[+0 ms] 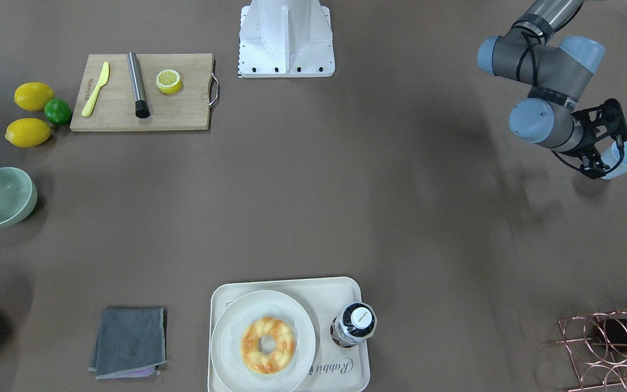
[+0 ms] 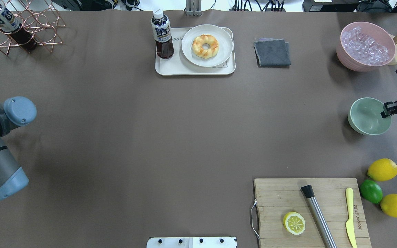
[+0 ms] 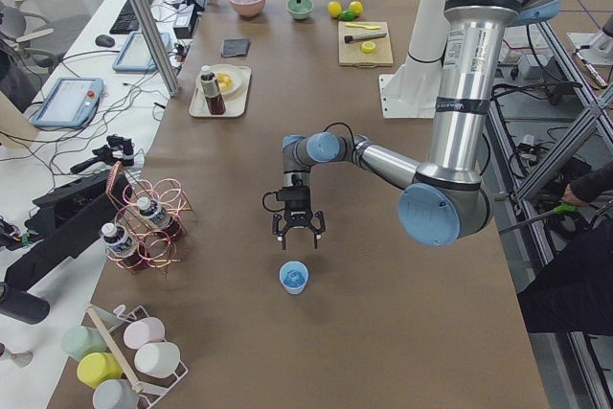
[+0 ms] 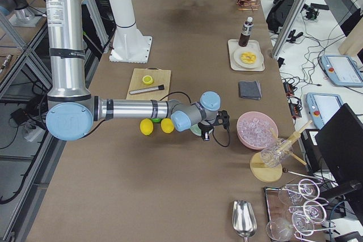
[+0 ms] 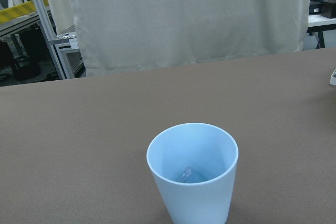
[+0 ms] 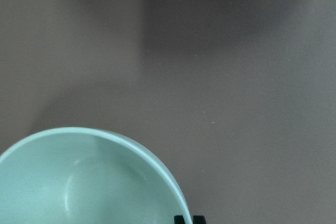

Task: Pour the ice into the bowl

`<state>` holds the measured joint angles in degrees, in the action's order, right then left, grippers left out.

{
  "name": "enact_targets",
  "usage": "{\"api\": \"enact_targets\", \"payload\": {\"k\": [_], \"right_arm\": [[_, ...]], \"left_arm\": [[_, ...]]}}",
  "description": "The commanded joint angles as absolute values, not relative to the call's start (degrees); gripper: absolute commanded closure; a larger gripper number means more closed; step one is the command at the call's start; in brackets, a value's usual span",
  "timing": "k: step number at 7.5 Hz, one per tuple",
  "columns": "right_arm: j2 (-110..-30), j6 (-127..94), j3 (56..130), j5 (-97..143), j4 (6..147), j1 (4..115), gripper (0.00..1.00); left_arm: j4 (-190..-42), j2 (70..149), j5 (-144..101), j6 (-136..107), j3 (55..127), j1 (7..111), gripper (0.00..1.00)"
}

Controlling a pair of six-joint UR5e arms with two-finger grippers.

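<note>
At the desk's left end, your left pincer hangs with its fingers spread, just short of the light blue cup and not touching it. The ice lies in the bottom of that cup: one or two small clear cubes, hard to count. Expect the cup to be light, stiff, smooth-walled and tapered, so take it across the middle of the wall, below the rim, with a firm squeeze; too low and it may tip. The cubes are loose and slick and will likely slide out all at once on a tilt. At the desk's right edge, well apart, your right pincer looks pinched on the rim of the mint-green bowl, between the pink tub near the far right corner and the lemons.
</note>
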<state>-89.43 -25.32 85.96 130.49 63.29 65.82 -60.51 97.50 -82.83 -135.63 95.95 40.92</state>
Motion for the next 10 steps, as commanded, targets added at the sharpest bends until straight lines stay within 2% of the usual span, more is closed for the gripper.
{"api": "enact_targets", "payload": {"k": [1, 3, 6, 10], "right_arm": [[-88.6, -27.1, 89.4, 130.7, 65.5, 65.7, 1.00], [-85.2, -27.0, 94.9, 132.4, 75.5, 65.7, 1.00], [-73.3, -28.6, 100.7, 132.0, 95.4, 64.9, 1.00], [-57.8, -42.3, 97.7, 125.6, 101.7, 55.7, 1.00]], "left_arm": [[-60.6, 97.7, -82.8, -137.5, 92.5, 38.8, 0.03], [-61.9, 98.0, -82.8, -137.2, 88.3, 38.7, 0.03], [-63.0, 98.0, -81.6, -136.4, 86.6, 39.2, 0.03], [-63.3, 98.4, -81.4, -134.1, 86.4, 41.1, 0.03]]}}
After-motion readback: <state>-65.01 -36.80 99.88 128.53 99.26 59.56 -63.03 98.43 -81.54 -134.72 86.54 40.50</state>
